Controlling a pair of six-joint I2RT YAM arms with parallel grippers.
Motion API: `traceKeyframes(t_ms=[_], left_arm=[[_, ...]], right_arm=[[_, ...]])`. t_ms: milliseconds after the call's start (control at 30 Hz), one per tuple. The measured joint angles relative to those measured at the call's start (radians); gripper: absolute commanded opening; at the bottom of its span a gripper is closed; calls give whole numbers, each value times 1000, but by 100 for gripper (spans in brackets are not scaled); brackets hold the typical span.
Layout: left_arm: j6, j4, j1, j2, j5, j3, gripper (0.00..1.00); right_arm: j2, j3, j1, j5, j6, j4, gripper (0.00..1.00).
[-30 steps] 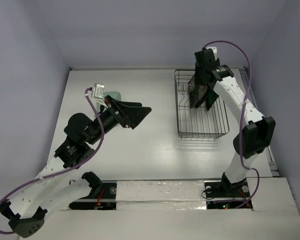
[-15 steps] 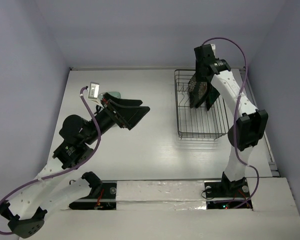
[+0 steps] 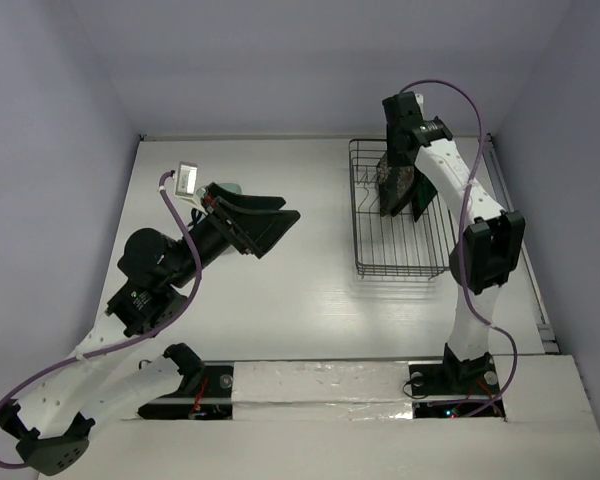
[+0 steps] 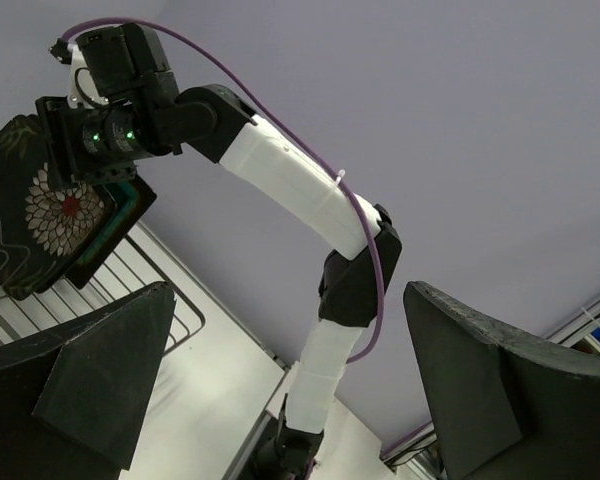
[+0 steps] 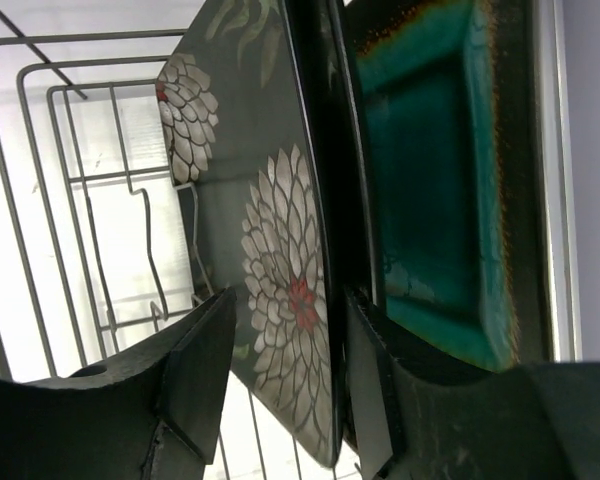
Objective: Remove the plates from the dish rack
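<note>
The wire dish rack point(image 3: 405, 250) stands at the back right of the table. In it the black plate with white flowers point(image 3: 393, 183) stands on edge, and the dark-rimmed teal plate point(image 3: 421, 198) stands right behind it. My right gripper point(image 5: 290, 330) straddles the flower plate point(image 5: 270, 260), one finger on its patterned face and one on its back, still open around it. The teal plate point(image 5: 430, 180) is just outside that finger. A pale mint plate point(image 3: 230, 188) lies on the table, mostly hidden by my left gripper point(image 3: 285, 225), which hangs open and empty, pointing towards the rack point(image 4: 150, 275).
The rack's upright wires point(image 5: 80, 190) rise close beside the flower plate. Purple walls close in the table on three sides. The right arm point(image 4: 300, 200) arches over the rack's right edge.
The right arm's wrist has shifted slightly left and back over the rack with the jaws drawing in on the flower plate. The left wrist has turned a little; its jaws stay wide.
</note>
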Motion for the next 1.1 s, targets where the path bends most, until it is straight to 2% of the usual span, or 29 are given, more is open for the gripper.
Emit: traceKeyframes(t_ms=[200,333,367,500,567,600,667,900,1100], left_arm=[[-1,6,0,0,3,0,99],[-1,6,0,0,3,1,99],[0,3,0,-2,2,1,99],[21,-44,0,-29,-24,2,99],[40,-85,0,-58,-54,2,99],[50,-107,0,-75,-75,2,99],[69,-150,0,-115,-116,1,99],[131,-287,0,-257,-278,-1,99],[177,-410,0,-288,-394,-32,99]], right_arm=[[31,10,-10,-3,-11,4,52],[33,11,-13,-6,-19,7,45],[34,11,-14,-6,-21,7,42],[39,13,-24,-6,-35,9,20],[39,13,-29,-5,-43,8,13],[39,13,-32,-6,-47,9,6],[39,14,-33,-5,-63,8,0],[22,-6,-34,-4,-80,42,0],[-33,-55,-37,-18,-98,54,0]])
